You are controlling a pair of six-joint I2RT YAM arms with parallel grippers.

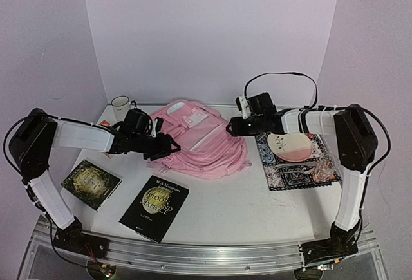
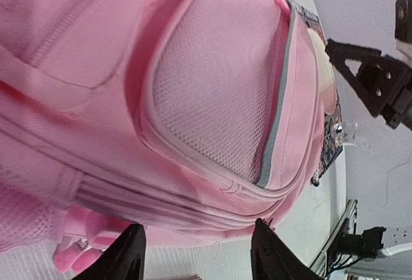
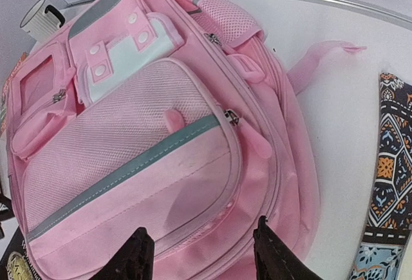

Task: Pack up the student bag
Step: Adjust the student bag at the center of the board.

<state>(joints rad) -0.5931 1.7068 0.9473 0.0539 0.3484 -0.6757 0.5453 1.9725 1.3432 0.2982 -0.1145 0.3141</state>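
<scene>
Left claw (image 2: 196,254) parted and empty beside the pink backpack (image 1: 199,141), right claw (image 3: 203,254) parted, empty, over its right edge, backpack flat mid-table between my arms, square book (image 1: 90,183) and taller book (image 1: 154,207) front left, mug (image 1: 120,107) behind, patterned mat (image 1: 283,174) right.

The student bag (image 2: 212,100) overruns the left wrist view's edges; the clear object (image 1: 321,168) on the mat (image 1: 283,174) is unidentifiable.

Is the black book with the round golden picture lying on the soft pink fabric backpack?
No, the black book lies on the white table, apart from the pink backpack.
</scene>
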